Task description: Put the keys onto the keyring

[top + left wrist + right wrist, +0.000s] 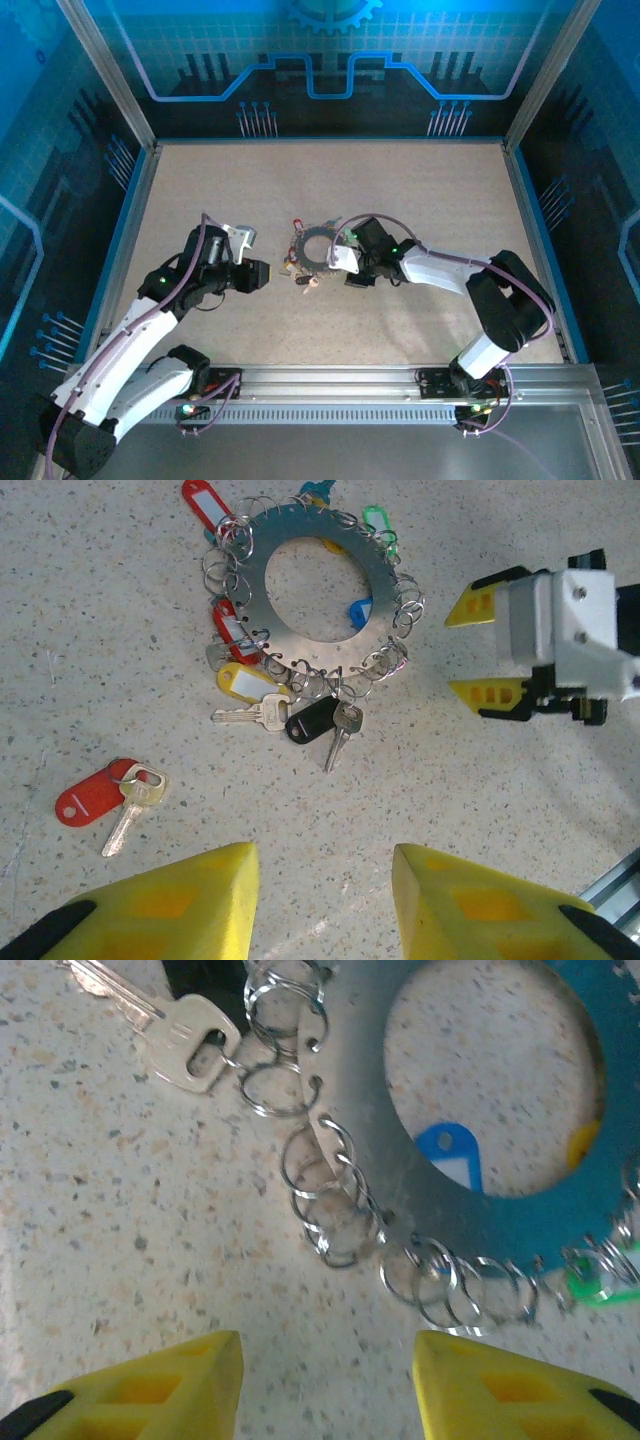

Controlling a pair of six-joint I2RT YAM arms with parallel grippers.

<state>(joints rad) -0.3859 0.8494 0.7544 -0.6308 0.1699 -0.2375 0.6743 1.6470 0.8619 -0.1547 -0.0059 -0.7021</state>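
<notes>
1. Keyring (262, 630) lies flat on the speckled worktop (500, 810), upper centre of the left wrist view. In the top view it sits mid-frame between the two grippers.
2. Left gripper (325, 880): jaws partly open, nothing between them. The keyring is well apart, above the tips.
3. Right gripper (328, 1360): jaws partly open, empty. The ring's band runs across the upper right of its view, near the tips but apart from them.
4. Loose key (133, 802) on a red tag (88, 800), lower left of the left wrist view, off the ring and nearer the left jaws.
5. Writing: none readable; the tags' white windows look blank.
6. Count, left wrist view:
   - three red tags
   - two yellow (245, 680)
   - one black (312, 720)
   - one blue (360, 610)
   - one green (375, 520)
   - three bare metal keys
   - small wire rings (330, 1222) along the band, too many to count
</notes>
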